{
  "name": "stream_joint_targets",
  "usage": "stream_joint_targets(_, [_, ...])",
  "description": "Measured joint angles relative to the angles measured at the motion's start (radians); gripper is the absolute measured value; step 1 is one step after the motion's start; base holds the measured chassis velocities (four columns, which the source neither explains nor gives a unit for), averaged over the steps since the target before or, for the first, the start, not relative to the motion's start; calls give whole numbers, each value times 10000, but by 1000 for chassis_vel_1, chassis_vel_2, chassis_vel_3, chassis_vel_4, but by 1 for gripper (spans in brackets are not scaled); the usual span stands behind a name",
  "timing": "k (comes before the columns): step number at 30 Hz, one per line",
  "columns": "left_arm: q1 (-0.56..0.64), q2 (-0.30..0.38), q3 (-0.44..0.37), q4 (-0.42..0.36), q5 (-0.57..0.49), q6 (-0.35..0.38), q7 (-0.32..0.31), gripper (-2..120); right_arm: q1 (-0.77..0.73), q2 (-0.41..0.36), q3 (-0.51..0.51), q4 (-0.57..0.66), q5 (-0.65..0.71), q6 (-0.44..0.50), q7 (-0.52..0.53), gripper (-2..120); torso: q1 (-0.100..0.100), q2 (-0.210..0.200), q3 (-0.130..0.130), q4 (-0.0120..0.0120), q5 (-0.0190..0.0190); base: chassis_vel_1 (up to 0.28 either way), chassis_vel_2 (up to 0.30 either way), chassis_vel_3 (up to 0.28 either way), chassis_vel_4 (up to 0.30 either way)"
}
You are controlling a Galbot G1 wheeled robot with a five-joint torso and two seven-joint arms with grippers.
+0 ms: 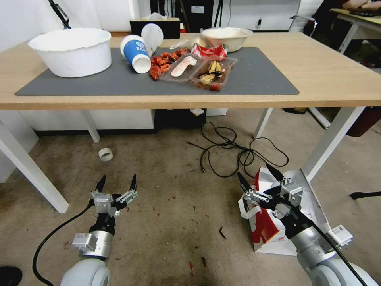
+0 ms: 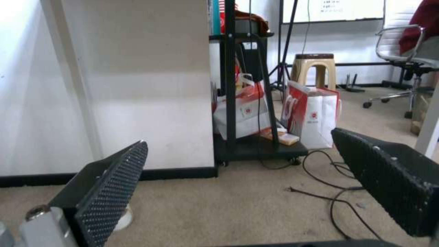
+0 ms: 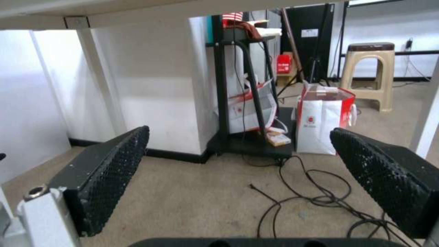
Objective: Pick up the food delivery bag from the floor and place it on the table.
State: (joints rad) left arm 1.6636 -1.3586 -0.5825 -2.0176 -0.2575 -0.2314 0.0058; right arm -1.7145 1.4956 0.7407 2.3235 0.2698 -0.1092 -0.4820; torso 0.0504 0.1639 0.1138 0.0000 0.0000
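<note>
Table point(image 1: 329, 75): set at the far side, littered with bowls and food trays.
Floor point(image 1: 170, 206): carpet strewn with cables.
Food delivery bag point(image 1: 266, 226): stood on the floor, near right.
Right gripper point(image 1: 260, 177): held above the bag, fingers apart.
Left gripper point(image 1: 117, 183): held over the floor, near left, fingers apart.

Both arms reach forward and low from the bottom of the head view. The left hand point(image 1: 117, 184) is held level with its two dark fingers spread apart, nothing between them. The right hand point(image 1: 260, 177) sits further to the right, angled slightly inward, its fingers likewise parted wide and holding nothing.
</note>
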Motion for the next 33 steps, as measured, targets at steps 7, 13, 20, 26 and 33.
stream_joint_targets(7, [-17,0,9,33,0,-26,7,100,8,14,-9,-25,-3,4,1,100,-36,-251,-218,0,0,0,0,0,0])
stream_joint_targets(13, [-34,-1,20,74,-2,-35,17,100,35,20,-17,-95,-10,10,0,100,-85,-541,-458,0,0,0,0,0,0])
stream_joint_targets(20, [-47,-5,22,97,-6,-37,23,100,63,13,-22,-153,-12,21,1,100,-111,-798,-689,0,0,0,0,0,0])
stream_joint_targets(26, [-58,-29,42,116,-8,-38,30,100,82,6,-23,-179,-11,23,1,100,-131,-1049,-921,0,0,0,0,0,0])
stream_joint_targets(33, [-61,-33,55,132,-8,-43,37,100,86,6,-27,-200,-12,26,1,100,-139,-1306,-1140,0,0,0,0,0,0])
